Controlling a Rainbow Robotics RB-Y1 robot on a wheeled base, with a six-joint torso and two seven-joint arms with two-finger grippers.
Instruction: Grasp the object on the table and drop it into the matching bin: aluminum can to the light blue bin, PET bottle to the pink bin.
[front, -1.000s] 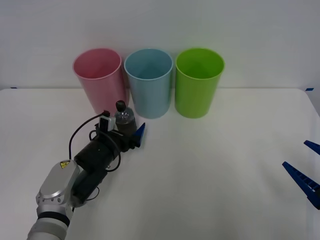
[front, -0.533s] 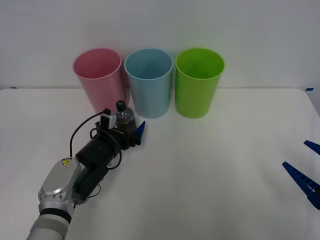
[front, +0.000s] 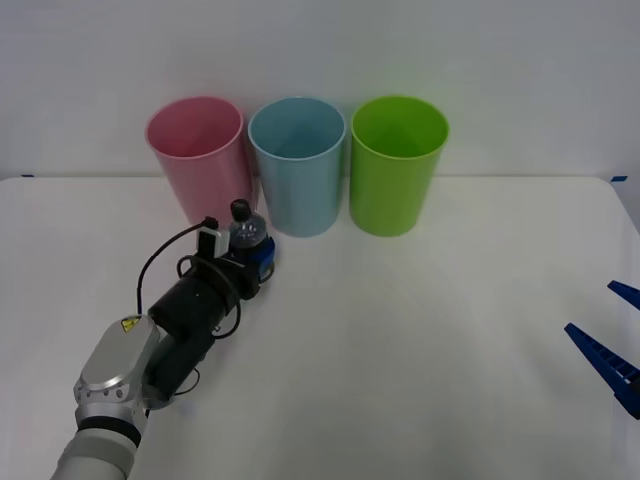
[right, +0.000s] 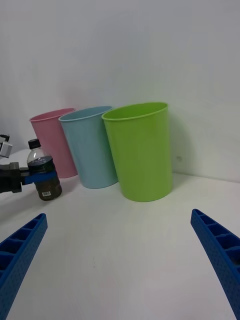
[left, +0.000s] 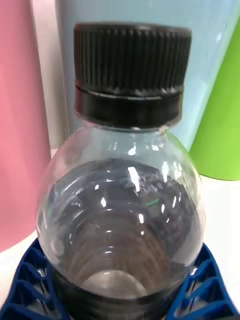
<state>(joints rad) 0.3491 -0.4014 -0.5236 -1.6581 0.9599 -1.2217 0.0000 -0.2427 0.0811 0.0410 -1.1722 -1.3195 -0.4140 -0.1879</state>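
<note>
While the broad matte white table (front: 420, 340) carries three tall round plastic bins along its far edge, the work sits at their left end. The pink bin (front: 198, 157) stands leftmost, the light blue bin (front: 297, 163) beside it, and a green bin (front: 397, 163) beyond that (no part in this task).

The left arm reaches forward from the near left, and its left gripper (front: 252, 256) has its blue ribbed fingers (left: 30, 280) pressed against both sides of the small clear plastic PET bottle with black screw cap and dark label band (front: 247, 240). The bottle stands upright on the table, just in front of the gap between the pink and light blue bins, its base apparently still on the surface.

Judgement: the grasp is the step in hand. To do it well, the grip should stay firm at the body below the shoulder, the lift go straight up until the bottle clears the pink rim, then carry left and release over the opening.

Obstruction: the pink bin's wall stands very near; a low sideways move would likely knock it. The light blue bin crowds the other side.

The right gripper (front: 610, 345) waits at the near right, fingers spread, well apart.
</note>
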